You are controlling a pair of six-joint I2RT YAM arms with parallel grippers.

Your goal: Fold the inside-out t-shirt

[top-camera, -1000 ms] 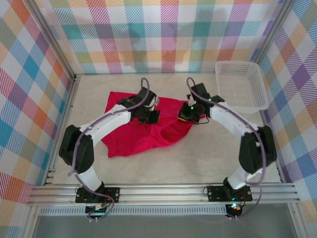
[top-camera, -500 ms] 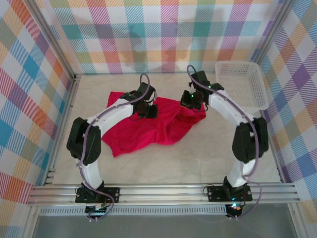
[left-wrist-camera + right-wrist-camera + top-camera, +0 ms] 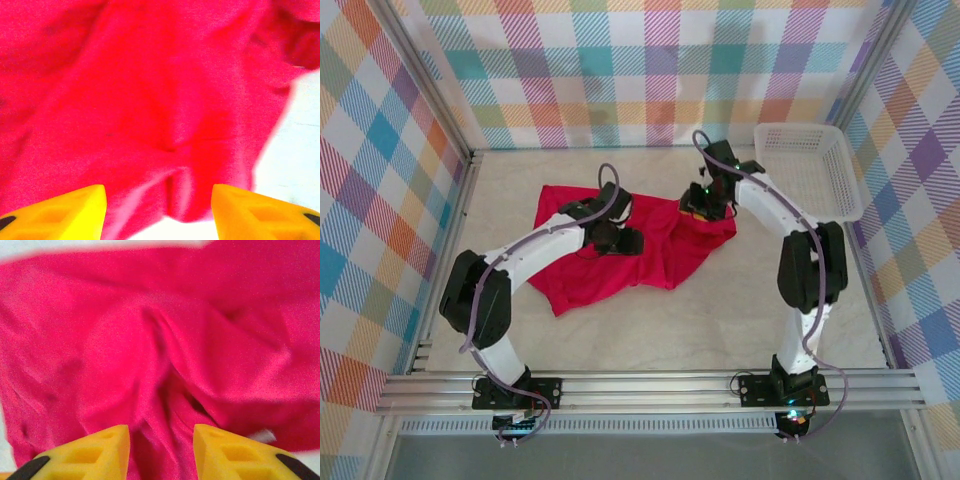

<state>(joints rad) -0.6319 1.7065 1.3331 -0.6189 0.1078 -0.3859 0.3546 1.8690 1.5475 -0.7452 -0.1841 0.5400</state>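
Note:
The inside-out t-shirt [image 3: 620, 268] is bright red and lies crumpled on the pale table, left of centre. My left gripper [image 3: 620, 238] hovers over its middle. In the left wrist view the yellow fingers [image 3: 75, 210] stand wide apart and open, a raised ridge of t-shirt [image 3: 150, 100] between them with neither finger touching it. My right gripper [image 3: 706, 208] is over the shirt's far right corner. In the right wrist view the right gripper [image 3: 161, 440] is closing on bunched folds of t-shirt [image 3: 125, 340]. A small white bit [image 3: 262, 436] peeks from the cloth's edge.
A white mesh basket [image 3: 805, 175] stands at the back right, close to the right arm. Checked walls and metal rails enclose the table. Bare table [image 3: 700, 320] lies in front of the shirt.
Both grippers have gone from shut to open; the left has let go of the cloth and the right is closing on it again. The shirt's edge was carried toward the far side and now lies flatter. The left gripper has drawn back slightly.

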